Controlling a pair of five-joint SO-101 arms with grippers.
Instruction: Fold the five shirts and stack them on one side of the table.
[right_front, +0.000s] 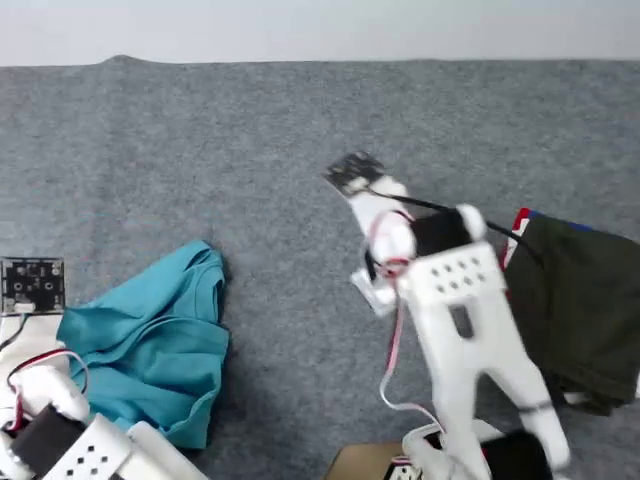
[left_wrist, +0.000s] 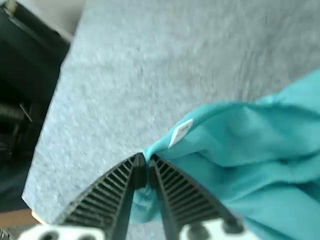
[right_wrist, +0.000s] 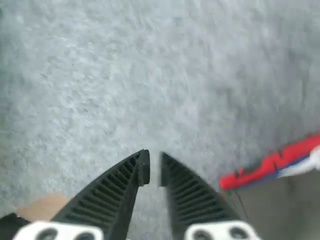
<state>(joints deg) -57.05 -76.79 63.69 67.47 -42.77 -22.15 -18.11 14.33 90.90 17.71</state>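
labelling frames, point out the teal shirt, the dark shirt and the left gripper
teal shirt (right_front: 150, 340), high view, middle of its fabric
dark shirt (right_front: 580, 300), high view, middle of its top face
left gripper (left_wrist: 147, 162), left wrist view, midway between its fingertips

The left hand (left_wrist: 146, 167) has its ribbed black fingers closed tip to tip, pinching the edge of a teal shirt (left_wrist: 260, 150). The right hand (right_wrist: 154, 172) points downward, its fingers a narrow gap apart.
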